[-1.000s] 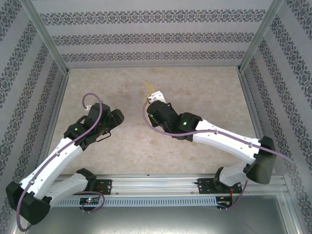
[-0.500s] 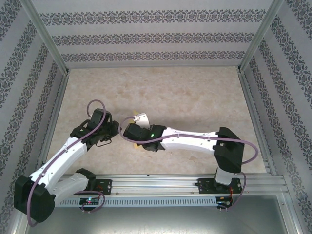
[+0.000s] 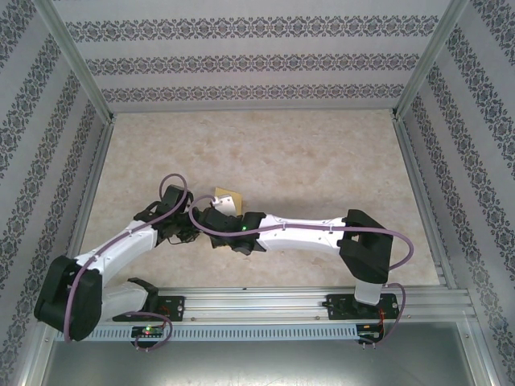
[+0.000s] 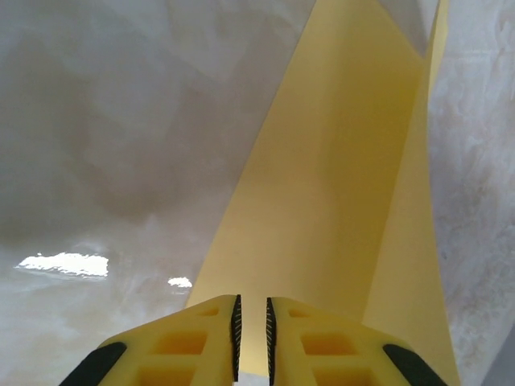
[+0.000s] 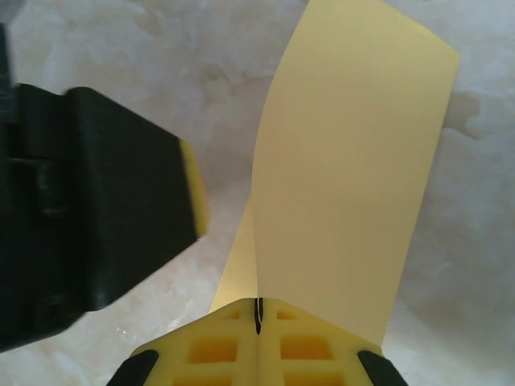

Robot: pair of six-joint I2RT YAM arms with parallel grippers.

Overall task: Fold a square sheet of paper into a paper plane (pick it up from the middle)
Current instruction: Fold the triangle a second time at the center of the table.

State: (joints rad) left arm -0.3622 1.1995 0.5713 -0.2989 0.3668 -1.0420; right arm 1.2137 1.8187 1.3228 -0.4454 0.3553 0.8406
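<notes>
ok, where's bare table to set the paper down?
Free: the far half of the table, right up to the back wall. Crowded: the near half, where the left arm and right arm meet at the yellow paper.

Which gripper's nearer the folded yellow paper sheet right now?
Right. Right gripper is shut on the folded yellow paper sheet; left gripper sits at its edge, jaws narrowly apart.

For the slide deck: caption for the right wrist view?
Right gripper shut on the curved yellow paper above the marbled table, left gripper close at the left.
</notes>
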